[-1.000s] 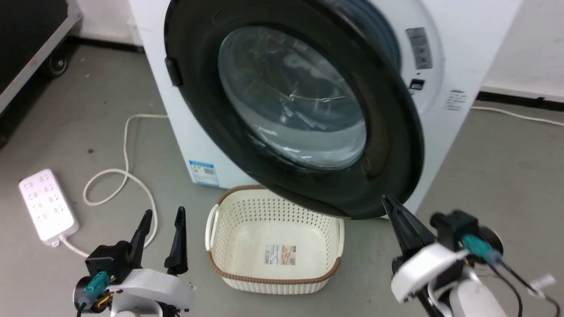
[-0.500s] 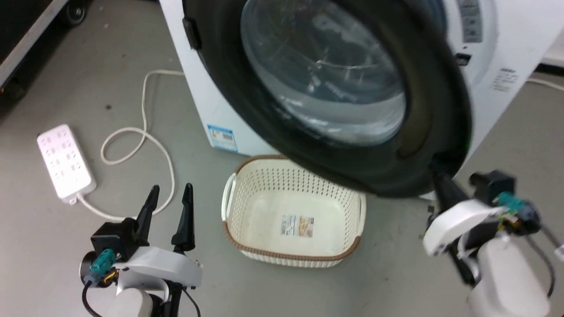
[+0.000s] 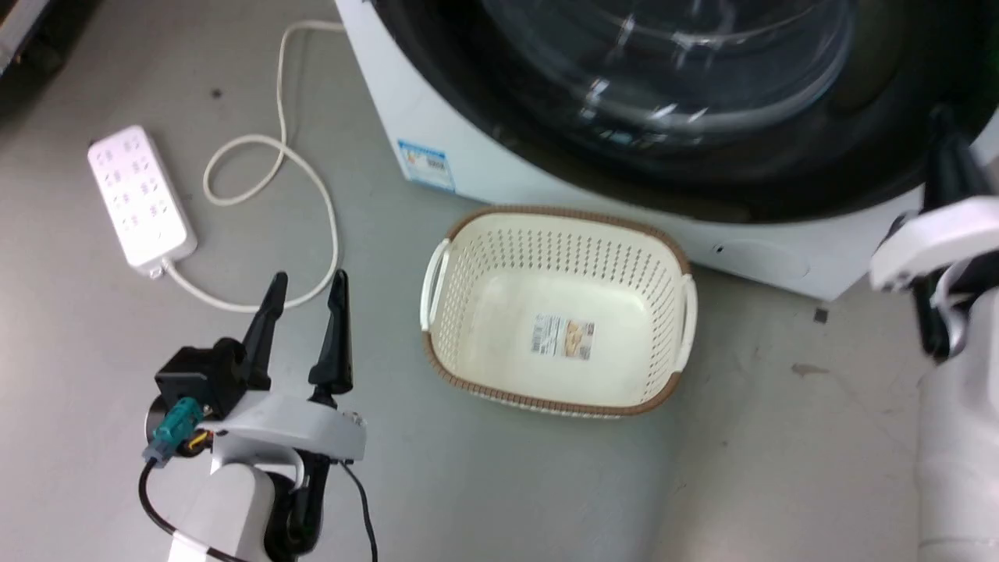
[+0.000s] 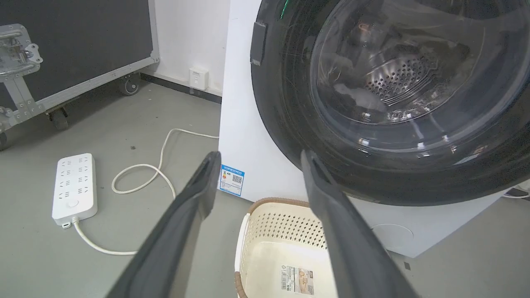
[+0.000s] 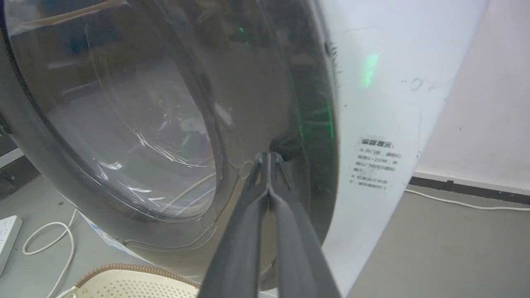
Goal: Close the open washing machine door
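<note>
The washing machine door (image 3: 702, 183), a glossy black rim around a bulging glass window (image 3: 671, 62), spans the top of the head view. It lies close against the white washing machine (image 3: 437, 133). In the left wrist view the door (image 4: 285, 124) shows its hinge. My right gripper (image 5: 268, 156) is shut, its tips touching the door's rim (image 5: 306, 103) near the machine's front panel (image 5: 372, 103). It also appears at the right edge of the head view (image 3: 948, 156). My left gripper (image 3: 306, 285) stands open and empty over the floor, left of the basket.
A cream perforated basket (image 3: 558, 312) sits on the floor right below the door. A white power strip (image 3: 140, 195) and its looped cable (image 3: 273, 156) lie to the left. A black wheeled case (image 4: 62, 49) stands at the far left by the wall.
The door has swung in toward the machine, covering the gasket and latch that showed beside it. My right gripper moved forward and right along with the rim. The head camera came closer and tilted down.
</note>
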